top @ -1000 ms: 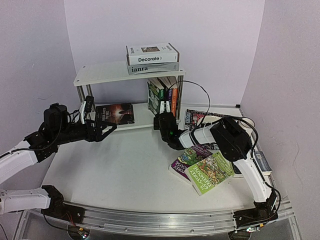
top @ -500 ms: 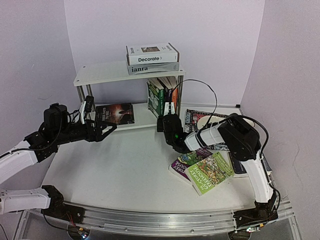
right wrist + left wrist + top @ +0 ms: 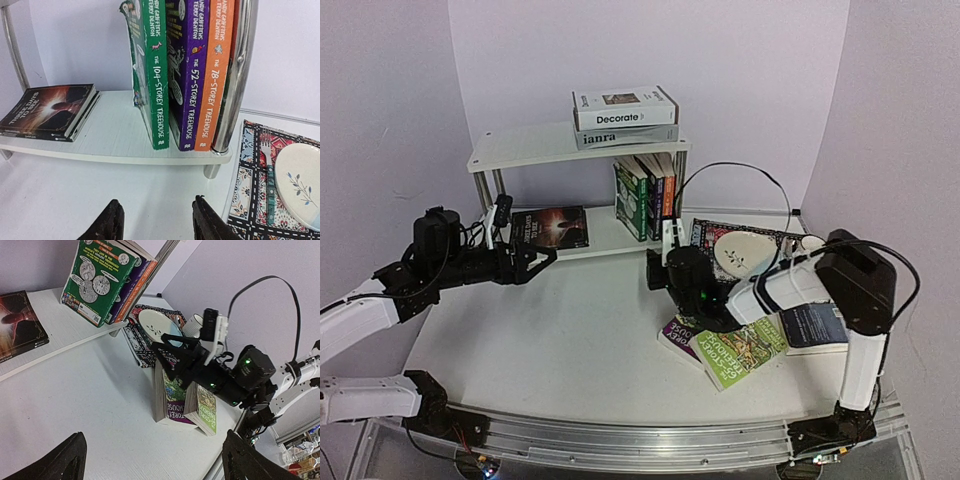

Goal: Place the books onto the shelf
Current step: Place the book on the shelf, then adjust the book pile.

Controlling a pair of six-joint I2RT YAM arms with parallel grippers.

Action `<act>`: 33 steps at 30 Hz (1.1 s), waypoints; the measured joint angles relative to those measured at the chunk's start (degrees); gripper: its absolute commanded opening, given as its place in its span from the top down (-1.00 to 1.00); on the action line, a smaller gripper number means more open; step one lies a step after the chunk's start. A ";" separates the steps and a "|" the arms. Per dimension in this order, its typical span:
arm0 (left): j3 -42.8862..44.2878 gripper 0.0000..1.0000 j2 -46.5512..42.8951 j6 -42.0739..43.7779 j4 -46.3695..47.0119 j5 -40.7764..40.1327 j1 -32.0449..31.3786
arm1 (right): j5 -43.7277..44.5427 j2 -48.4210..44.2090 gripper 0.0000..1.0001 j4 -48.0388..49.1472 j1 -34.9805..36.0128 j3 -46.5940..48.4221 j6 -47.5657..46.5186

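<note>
The white shelf carries the "Decorate" book stacked on the grey "ianra" book. Its lower tier holds the dark "Three Days to See" book lying flat and three upright Treehouse paperbacks, green, purple and orange. A purple paperback, a green paperback and a navy book lie on the table. My right gripper is open and empty, hovering just in front of the lower tier. My left gripper stands wide open and empty in front of the shelf's left half.
A patterned dark placemat with a white plate lies right of the shelf, a fork on it. A chrome leg stands right beside the orange paperback. The right arm's cable loops above the placemat.
My right gripper has drawn back from the upright paperbacks toward the near right and its fingers have spread. The navy book now shows. The left arm has barely moved.
</note>
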 measured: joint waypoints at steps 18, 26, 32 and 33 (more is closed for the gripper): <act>-2.37 -0.89 7.73 -7.76 9.03 4.15 -0.74 | -18.54 -40.68 -0.96 -35.56 -0.42 -23.51 4.56; -3.07 -0.91 9.61 -8.78 12.07 1.20 -5.78 | -20.32 -52.97 -0.97 -52.86 -0.36 -23.43 5.59; -5.79 -0.91 10.48 -10.31 15.42 0.22 -6.86 | -22.31 -54.47 -0.97 -61.79 -0.43 -23.44 13.78; -5.93 -0.91 11.08 -10.66 15.86 0.23 -7.03 | -23.64 -54.22 -0.97 -62.38 -0.43 -23.60 15.64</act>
